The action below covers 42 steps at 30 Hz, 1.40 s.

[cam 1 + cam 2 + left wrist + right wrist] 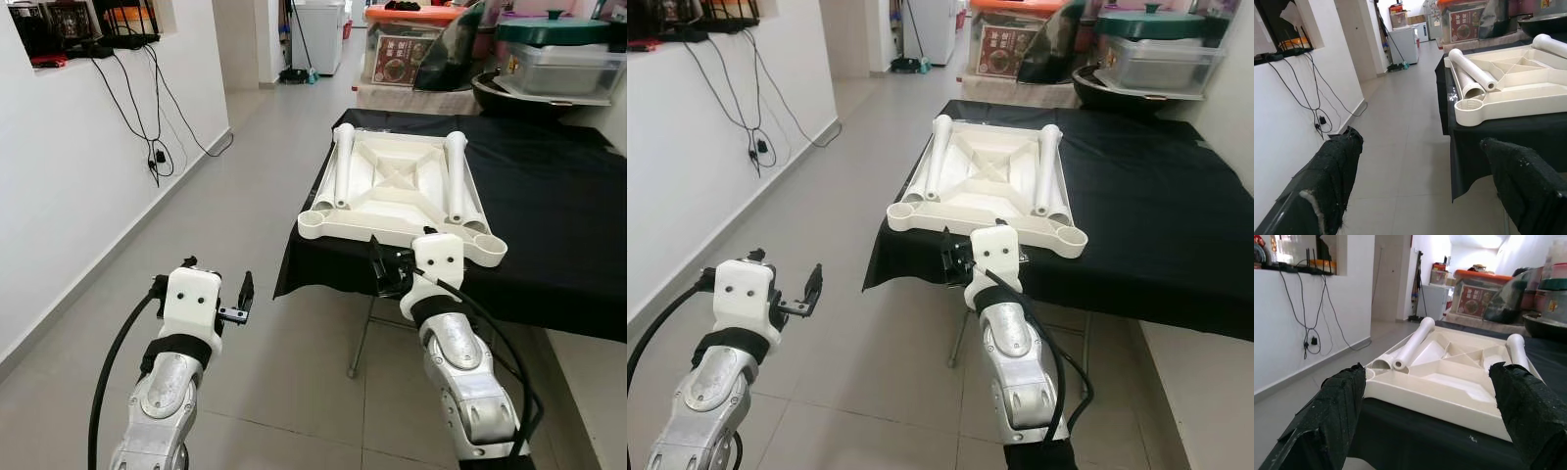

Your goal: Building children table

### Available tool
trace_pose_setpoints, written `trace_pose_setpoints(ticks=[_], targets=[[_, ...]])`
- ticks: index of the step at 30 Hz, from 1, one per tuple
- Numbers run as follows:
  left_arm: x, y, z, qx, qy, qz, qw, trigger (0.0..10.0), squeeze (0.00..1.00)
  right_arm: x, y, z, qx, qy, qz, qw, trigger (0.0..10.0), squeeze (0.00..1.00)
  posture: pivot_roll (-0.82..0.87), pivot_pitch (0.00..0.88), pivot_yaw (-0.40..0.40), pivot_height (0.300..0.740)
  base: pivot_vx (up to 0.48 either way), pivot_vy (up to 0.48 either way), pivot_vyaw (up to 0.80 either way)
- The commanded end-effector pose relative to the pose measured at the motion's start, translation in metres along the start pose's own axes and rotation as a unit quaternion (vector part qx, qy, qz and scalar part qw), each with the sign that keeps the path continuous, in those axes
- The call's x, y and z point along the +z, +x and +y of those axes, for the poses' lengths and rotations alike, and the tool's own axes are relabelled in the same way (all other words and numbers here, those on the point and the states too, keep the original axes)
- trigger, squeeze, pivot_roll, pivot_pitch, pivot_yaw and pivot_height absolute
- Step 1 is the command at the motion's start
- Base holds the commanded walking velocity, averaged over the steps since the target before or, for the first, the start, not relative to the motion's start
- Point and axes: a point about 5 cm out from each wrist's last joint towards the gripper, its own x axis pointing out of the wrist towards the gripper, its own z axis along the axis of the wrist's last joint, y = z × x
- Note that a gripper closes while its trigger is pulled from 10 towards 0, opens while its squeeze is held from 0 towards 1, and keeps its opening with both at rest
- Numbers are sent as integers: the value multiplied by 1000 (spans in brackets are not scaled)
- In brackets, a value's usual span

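Tabletop [397, 191], white plastic, is laid upside down on black-covered bench [558, 215], four loose legs [344, 162] rested in it. Judged light, stiff, smooth; near rim advised for grasp. Right pincer [392, 269] spread wide before it; left pincer [230, 299] also apart, over floor [245, 176].

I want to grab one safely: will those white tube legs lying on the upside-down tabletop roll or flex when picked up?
The upper left leg is round and smooth, so it probably rolls if nudged. It's hollow plastic, likely light and stiff. The tabletop ribs may check the rolling.

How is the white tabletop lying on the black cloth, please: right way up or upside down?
Upside down: the white tabletop shows its ribbed underside and corner sockets.
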Motion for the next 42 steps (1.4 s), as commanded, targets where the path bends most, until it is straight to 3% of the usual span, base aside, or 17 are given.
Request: trace_pose_setpoints(ticks=[1,5,17,23,33,42], targets=[[0,2,-1,-6,4,-4,1000,10000,0,-1,1,1,5,-3,-2,1000,10000,0,41,0,-25,740,0,0,0],[-1,4,5,-1,8,-7,1000,10000,0,1,5,7,18,-5,-9,1000,10000,0,34,0,-27,740,0,0,0],[2,8,3,-8,4,-20,1000,10000,0,1,6,6,26,-8,-10,1000,10000,0,36,0,-17,740,0,0,0],[-1,7,8,-5,1,-23,1000,10000,0,3,8,11,36,-8,-15,999,10000,0,28,0,-16,740,299,0,0],[4,9,2,-12,-8,-34,999,10000,0,1,9,8,36,-6,-14,999,10000,0,38,0,-16,740,388,0,0],[3,11,2,-16,-6,-35,999,10000,0,1,13,2,23,27,-6,999,10000,0,30,0,-12,740,420,0,-349]])
